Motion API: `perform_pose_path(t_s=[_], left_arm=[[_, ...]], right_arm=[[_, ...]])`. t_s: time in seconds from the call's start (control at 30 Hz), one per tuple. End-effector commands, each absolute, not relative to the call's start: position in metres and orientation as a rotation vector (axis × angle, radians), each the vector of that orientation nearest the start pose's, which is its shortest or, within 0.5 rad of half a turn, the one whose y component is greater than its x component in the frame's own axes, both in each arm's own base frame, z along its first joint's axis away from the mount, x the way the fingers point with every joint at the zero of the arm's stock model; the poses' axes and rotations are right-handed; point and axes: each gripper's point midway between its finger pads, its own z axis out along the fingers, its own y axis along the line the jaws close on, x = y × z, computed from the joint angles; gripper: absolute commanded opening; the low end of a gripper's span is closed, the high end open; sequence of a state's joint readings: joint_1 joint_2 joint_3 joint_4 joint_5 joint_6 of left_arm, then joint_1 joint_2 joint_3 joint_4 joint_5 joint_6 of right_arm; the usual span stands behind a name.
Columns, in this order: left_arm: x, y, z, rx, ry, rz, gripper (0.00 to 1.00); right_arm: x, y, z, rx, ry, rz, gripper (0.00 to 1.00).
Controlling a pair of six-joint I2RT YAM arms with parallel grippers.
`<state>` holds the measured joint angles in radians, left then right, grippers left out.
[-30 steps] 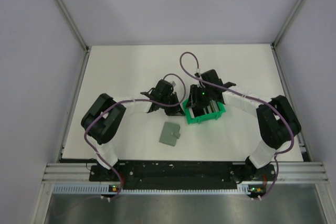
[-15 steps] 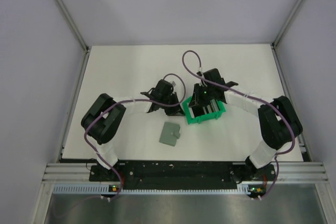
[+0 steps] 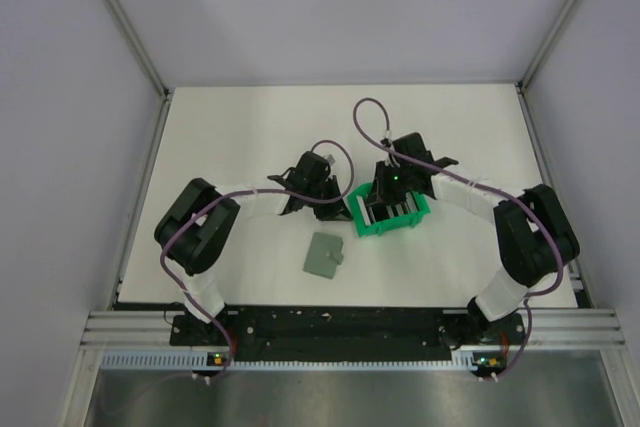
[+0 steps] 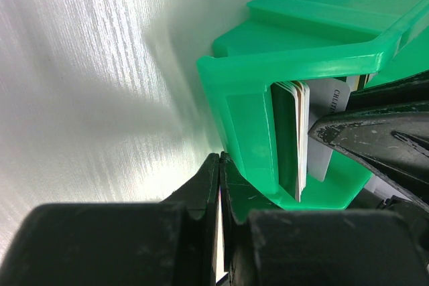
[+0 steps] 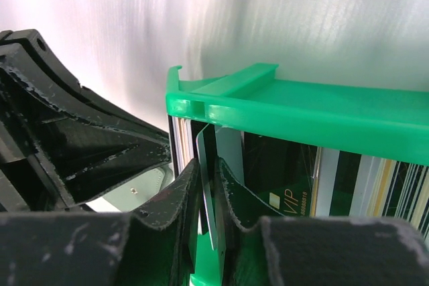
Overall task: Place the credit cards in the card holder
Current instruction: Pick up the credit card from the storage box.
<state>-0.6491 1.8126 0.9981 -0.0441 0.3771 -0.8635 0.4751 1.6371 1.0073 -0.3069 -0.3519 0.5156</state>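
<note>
The credit cards (image 5: 288, 199) stand on edge in a bright green bin (image 3: 419, 215); they also show in the left wrist view (image 4: 299, 138). My right gripper (image 5: 209, 165) reaches into the bin's left end and is shut on one thin pale card (image 5: 213, 140), which stands upright among the others. My left gripper (image 4: 219, 160) is shut and empty, its tips against the outside of the bin's left wall (image 4: 244, 118). In the top view the left gripper (image 3: 338, 209) and right gripper (image 3: 388, 203) meet at the bin. The grey-green card holder (image 3: 323, 255) lies closed on the table, nearer the arm bases.
White table with metal frame posts at the back corners and walls on both sides. The right gripper's black finger (image 4: 375, 138) shows inside the bin in the left wrist view. The left gripper's black body (image 5: 80, 138) sits close beside the bin.
My right wrist has shifted slightly to the right over the bin and its cable has swung with it. The left arm, the bin and the card holder have not moved.
</note>
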Motion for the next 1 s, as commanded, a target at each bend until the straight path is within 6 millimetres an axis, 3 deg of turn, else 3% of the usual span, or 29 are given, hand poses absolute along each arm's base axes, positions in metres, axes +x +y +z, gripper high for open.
perform_pose_path(t_s=[0.0,0.17,0.3,0.43,0.63,0.77,0.83,0.97], left_arm=[[0.289,-0.34,0.062,-0.068,2.597,-1.118,0.04],[0.289,-0.34,0.061,-0.072,2.598,-1.12,0.04],[0.289,-0.34,0.06,-0.072,2.601,-1.122,0.04],[0.289,-0.341,0.06,-0.073,2.6,-1.126,0.04],[0.289,-0.341,0.058,-0.074,2.605,-1.123,0.04],[0.289,-0.341,0.059,-0.073,2.604,-1.125,0.04],[0.289,-0.341,0.059,-0.074,2.605,-1.124,0.04],[0.288,-0.34,0.059,-0.072,2.606,-1.123,0.04]], right_arm=[[0.305,0.238,0.08,-0.111,2.592,0.781,0.13],[0.307,0.231,0.074,-0.109,2.611,0.719,0.13],[0.306,0.227,0.068,-0.116,2.63,0.679,0.18],[0.305,0.228,0.064,-0.141,2.645,0.668,0.24],[0.3,0.231,0.06,-0.184,2.676,0.621,0.25],[0.295,0.231,0.059,-0.208,2.689,0.61,0.24],[0.295,0.229,0.061,-0.207,2.682,0.598,0.17],[0.299,0.231,0.075,-0.225,2.636,0.607,0.12]])
